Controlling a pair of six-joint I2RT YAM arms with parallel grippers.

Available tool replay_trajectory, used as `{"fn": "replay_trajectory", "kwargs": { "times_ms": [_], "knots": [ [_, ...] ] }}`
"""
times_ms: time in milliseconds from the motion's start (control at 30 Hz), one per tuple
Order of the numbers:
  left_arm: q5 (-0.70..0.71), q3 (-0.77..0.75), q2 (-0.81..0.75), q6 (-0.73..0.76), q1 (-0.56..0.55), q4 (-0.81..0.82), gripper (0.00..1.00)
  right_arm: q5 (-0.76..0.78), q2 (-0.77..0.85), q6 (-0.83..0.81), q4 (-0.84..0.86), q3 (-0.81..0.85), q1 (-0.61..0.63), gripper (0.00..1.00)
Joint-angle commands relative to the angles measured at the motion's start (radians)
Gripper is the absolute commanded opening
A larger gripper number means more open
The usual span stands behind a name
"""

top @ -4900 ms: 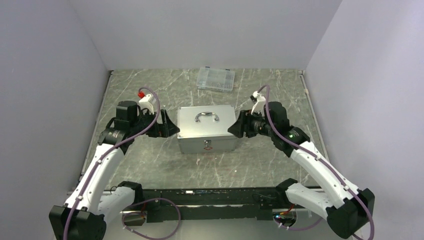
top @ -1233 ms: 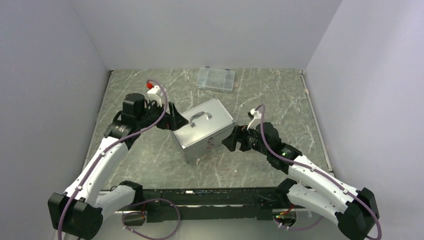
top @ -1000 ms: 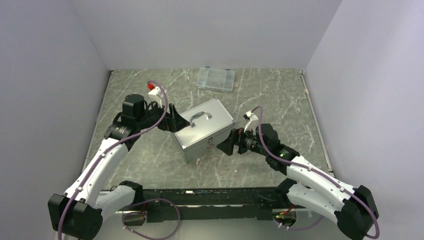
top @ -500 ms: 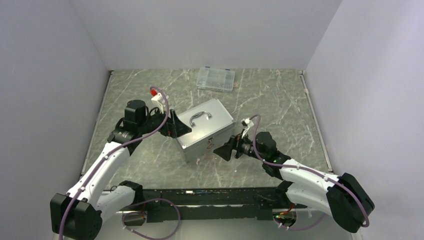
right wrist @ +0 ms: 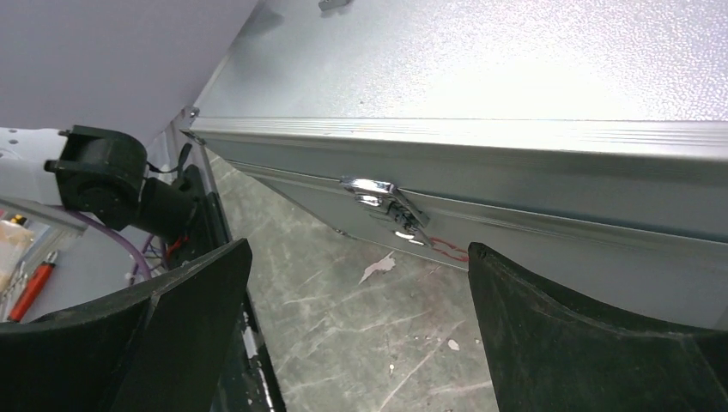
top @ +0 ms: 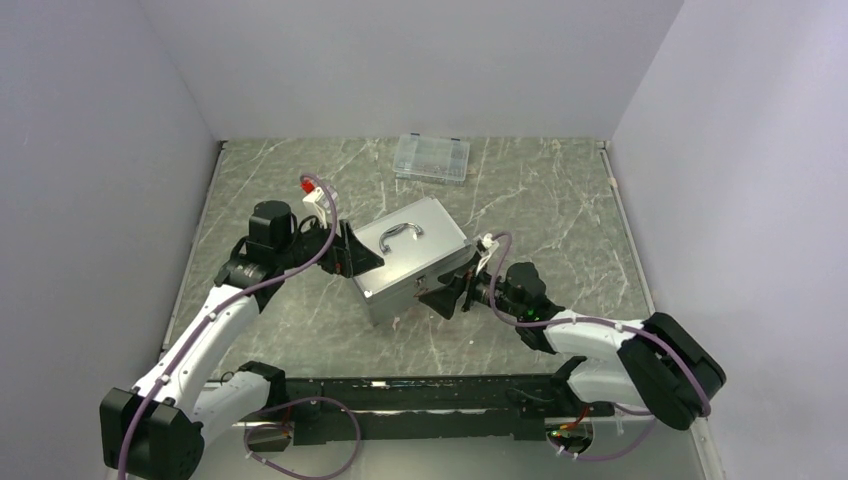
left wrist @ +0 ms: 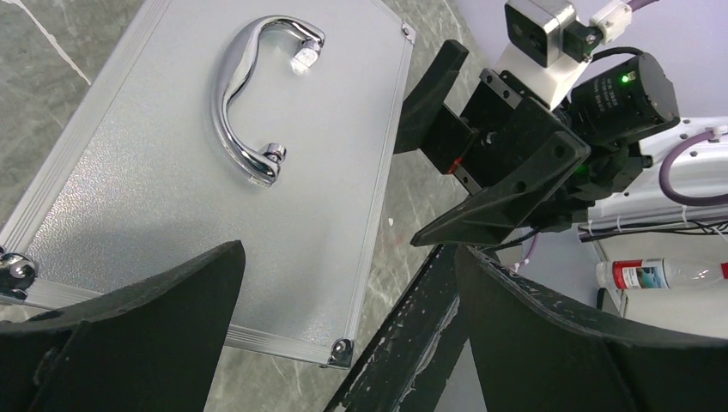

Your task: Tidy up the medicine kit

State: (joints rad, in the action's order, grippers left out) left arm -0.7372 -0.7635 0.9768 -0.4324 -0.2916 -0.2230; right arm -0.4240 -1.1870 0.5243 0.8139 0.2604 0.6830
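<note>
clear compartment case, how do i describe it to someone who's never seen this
On the marbled grey table, look to the far edge, beyond the metal medicine kit. The clear compartment case lies there: flat, see-through and divided into cells, unlike the tall opaque kit.

I see the medicine kit (top: 410,262) askew at mid-bench (top: 560,210), its front facing my near right. Its handle (top: 398,236) lies on the shut lid. The compartment case (top: 432,158) lies behind it, by the back wall. My left jaws sit at the kit's left end. My right jaws face its front, before the latch (right wrist: 386,204).
</note>
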Motion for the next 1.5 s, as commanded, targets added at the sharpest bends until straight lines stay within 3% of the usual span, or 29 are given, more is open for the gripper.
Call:
{"fn": "replay_trajectory", "kwargs": {
  "times_ms": [0, 333, 700, 1467],
  "knots": [
    [-0.038, 0.011, -0.011, -0.023, -0.002, 0.065, 0.99, -0.012, -0.066, -0.053, 0.164, -0.001, -0.001, 0.99],
    [-0.037, 0.017, 0.026, -0.040, -0.003, 0.102, 0.99, -0.074, -0.224, -0.009, 0.298, 0.013, -0.001, 0.97],
    [-0.043, 0.021, 0.044, -0.034, -0.003, 0.099, 0.99, -0.130, -0.286, 0.005, 0.382, 0.030, -0.002, 0.96],
    [-0.054, 0.017, 0.053, -0.023, -0.003, 0.083, 1.00, -0.221, -0.257, -0.015, 0.268, 0.068, -0.001, 0.95]
  ]
}}
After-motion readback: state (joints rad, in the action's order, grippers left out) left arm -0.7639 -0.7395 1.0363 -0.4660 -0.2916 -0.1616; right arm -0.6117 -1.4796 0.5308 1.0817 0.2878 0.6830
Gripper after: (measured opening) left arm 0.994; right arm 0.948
